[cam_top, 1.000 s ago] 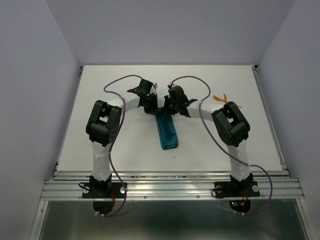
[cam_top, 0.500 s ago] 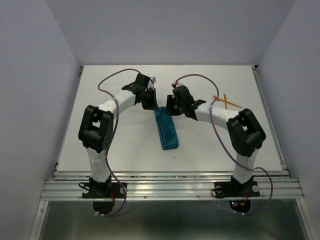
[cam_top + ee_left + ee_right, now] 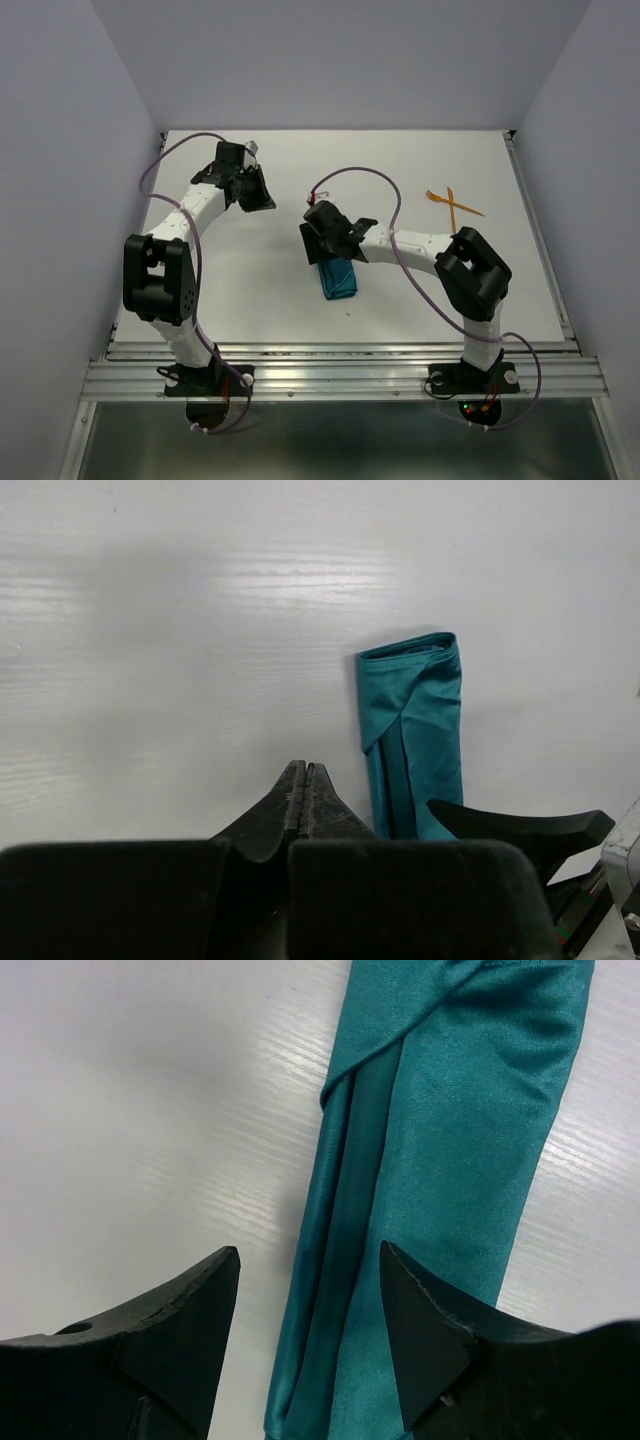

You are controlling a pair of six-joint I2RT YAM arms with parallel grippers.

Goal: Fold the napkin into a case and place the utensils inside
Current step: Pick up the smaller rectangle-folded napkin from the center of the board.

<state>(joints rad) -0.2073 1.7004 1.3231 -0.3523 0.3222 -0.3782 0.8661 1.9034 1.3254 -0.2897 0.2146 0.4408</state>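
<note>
The napkin (image 3: 339,279) lies folded as a narrow teal case (image 3: 460,1110) in the middle of the table, with a diagonal flap edge across it. My right gripper (image 3: 326,256) hovers over its middle, open, its jaws (image 3: 310,1260) straddling the case's left long edge without holding it. My left gripper (image 3: 266,200) is off to the far left of the case, shut on nothing (image 3: 303,771), and the case (image 3: 415,730) shows beyond it to the right. The two orange utensils (image 3: 452,203) lie crossed at the far right, away from both grippers.
A white tabletop (image 3: 250,290) carries everything. Grey walls close in the left, back and right sides. A metal rail (image 3: 340,372) runs along the near edge by the arm bases. A right fingertip (image 3: 520,830) shows in the left wrist view.
The right gripper has opened and let go of the case, moving toward its near part. The left arm has swung away to the far left, still shut.
</note>
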